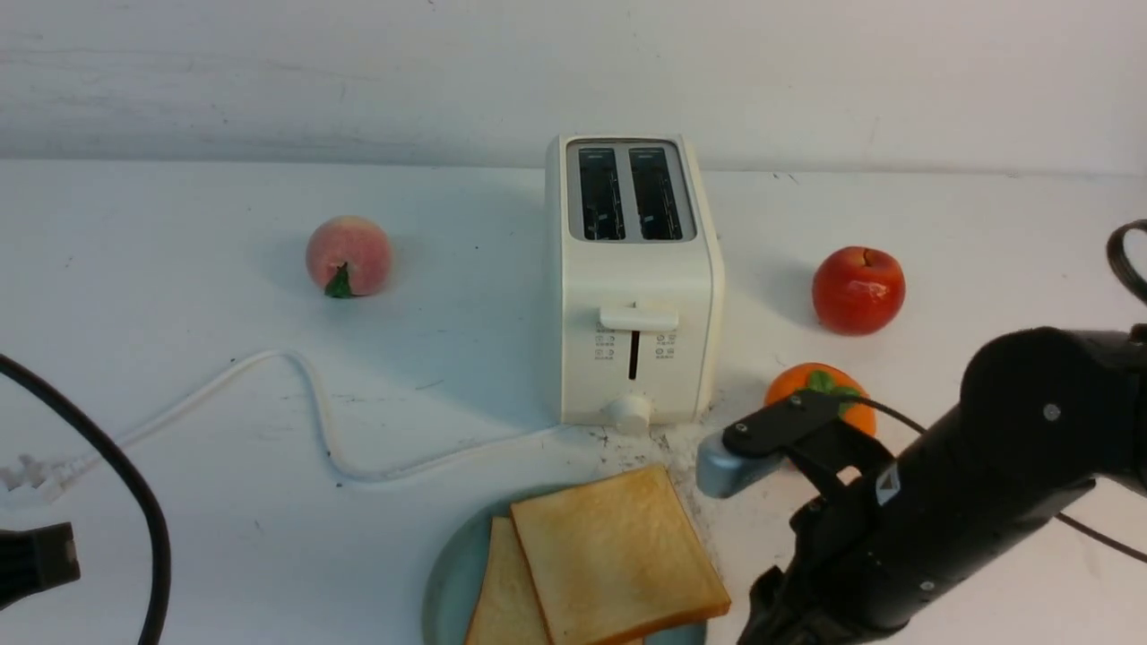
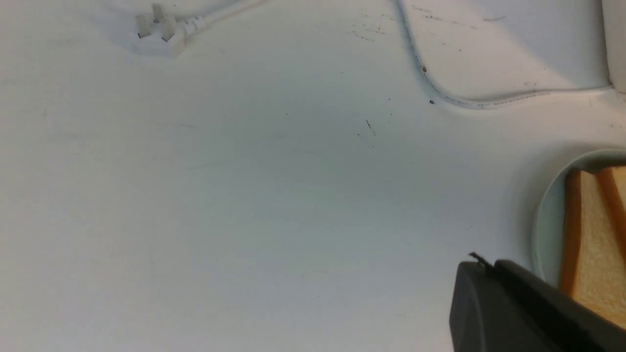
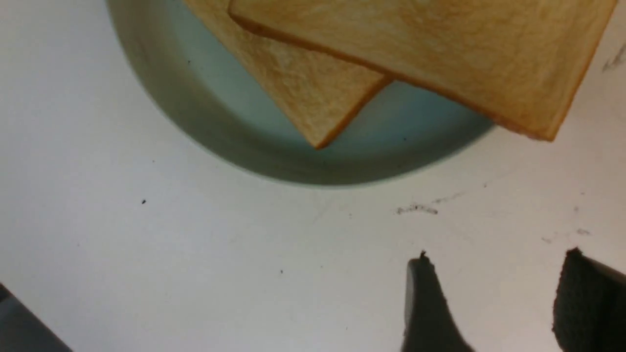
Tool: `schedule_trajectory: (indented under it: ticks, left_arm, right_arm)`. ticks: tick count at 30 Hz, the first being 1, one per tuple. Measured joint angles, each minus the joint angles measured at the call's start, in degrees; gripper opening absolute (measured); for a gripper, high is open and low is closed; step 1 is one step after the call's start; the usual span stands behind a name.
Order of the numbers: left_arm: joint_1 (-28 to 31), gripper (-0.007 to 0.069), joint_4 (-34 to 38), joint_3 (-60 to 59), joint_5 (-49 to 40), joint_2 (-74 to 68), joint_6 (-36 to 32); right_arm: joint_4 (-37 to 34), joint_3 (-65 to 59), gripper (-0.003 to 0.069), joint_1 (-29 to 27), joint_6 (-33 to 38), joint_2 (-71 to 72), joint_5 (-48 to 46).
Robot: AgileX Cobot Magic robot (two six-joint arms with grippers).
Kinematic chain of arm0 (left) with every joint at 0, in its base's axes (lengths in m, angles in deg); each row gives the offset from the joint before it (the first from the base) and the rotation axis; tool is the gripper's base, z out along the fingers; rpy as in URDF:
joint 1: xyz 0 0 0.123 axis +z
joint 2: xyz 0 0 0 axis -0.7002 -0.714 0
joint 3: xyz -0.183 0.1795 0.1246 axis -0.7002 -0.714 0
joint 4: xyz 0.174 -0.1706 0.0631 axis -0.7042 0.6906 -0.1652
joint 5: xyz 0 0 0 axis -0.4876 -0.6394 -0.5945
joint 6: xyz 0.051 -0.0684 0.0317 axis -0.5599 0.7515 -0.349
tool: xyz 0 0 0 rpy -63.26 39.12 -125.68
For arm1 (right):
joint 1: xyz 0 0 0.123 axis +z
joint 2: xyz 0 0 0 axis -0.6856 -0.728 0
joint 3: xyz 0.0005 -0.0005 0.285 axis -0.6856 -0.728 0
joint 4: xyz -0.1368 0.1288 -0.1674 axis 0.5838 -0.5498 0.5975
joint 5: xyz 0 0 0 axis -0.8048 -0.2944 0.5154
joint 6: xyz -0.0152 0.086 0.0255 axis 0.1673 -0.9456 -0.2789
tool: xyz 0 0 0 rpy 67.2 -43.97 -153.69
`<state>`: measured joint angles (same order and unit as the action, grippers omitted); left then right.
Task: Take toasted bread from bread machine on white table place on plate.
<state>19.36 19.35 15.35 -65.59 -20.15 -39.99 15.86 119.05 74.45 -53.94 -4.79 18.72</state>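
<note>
Broad white tabletop (image 1: 269, 555), scuffed grey, with dark scratch marks in front of the toaster.

Far left, near edge: black left arm (image 1: 36, 560) with a looping black cable (image 1: 134, 502). In the left wrist view only one dark part of the left gripper (image 2: 508, 313) shows, and its fingers are together. It is above bare table, with the plate rim close by.

White power cord (image 1: 314, 421) runs from its plug (image 1: 27, 470) at the left edge to the toaster's base.

Pink-yellow peach (image 1: 349, 255) with a green leaf sits left of the toaster, towards the far side.

Centre: boxy cream-white two-slot toaster (image 1: 636, 296), upright, lever at the top of its track, round knob at the base.

Near centre: round pale blue-green plate (image 1: 448, 573). Both square slices of golden toasted bread (image 1: 618, 555) lie on it. The right slice overlaps the left one, and its right corner overhangs the rim.

Right of the toaster: glossy red apple (image 1: 858, 289). Nearer is an orange fruit (image 1: 820, 385) with a green leaf, partly hidden by the arm.

Right, near: black right arm (image 1: 986, 493). Right gripper (image 3: 499, 254) has its fingers apart with nothing between them, over bare table just beside the plate rim.
</note>
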Motion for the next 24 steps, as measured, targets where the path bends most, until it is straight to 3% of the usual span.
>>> schedule_trajectory:
  ticks: [4, 8, 14, 19, 24]
  left_arm:
    - [0.0, 0.0001, -1.0, 0.0, 0.1, 0.0, 0.0]
    - [0.0, 0.0001, -1.2, 0.0, 1.1, 0.0, 0.0]
    - [0.0, 0.0001, -1.2, 0.0, 4.3, 0.0, 0.0]
    - [0.0, 0.0001, -1.2, 0.0, 12.0, 0.0, 0.0]
    - [0.0, 0.0001, -1.2, 0.0, 20.9, 0.0, 0.1]
  right_arm:
    - [7.7, 6.7, 0.0199, 0.0, -9.0, 6.1, -8.0]
    - [17.7, 12.4, 0.0002, 0.0, -19.4, 17.8, -12.0]
    - [30.5, 11.8, -0.0018, 0.0, -33.1, 36.9, -7.5]
    - [42.3, 0.5, -0.0015, 0.0, -45.0, 60.5, -2.7]
    - [48.0, -15.0, -0.0009, 0.0, -52.4, 79.3, 3.7]
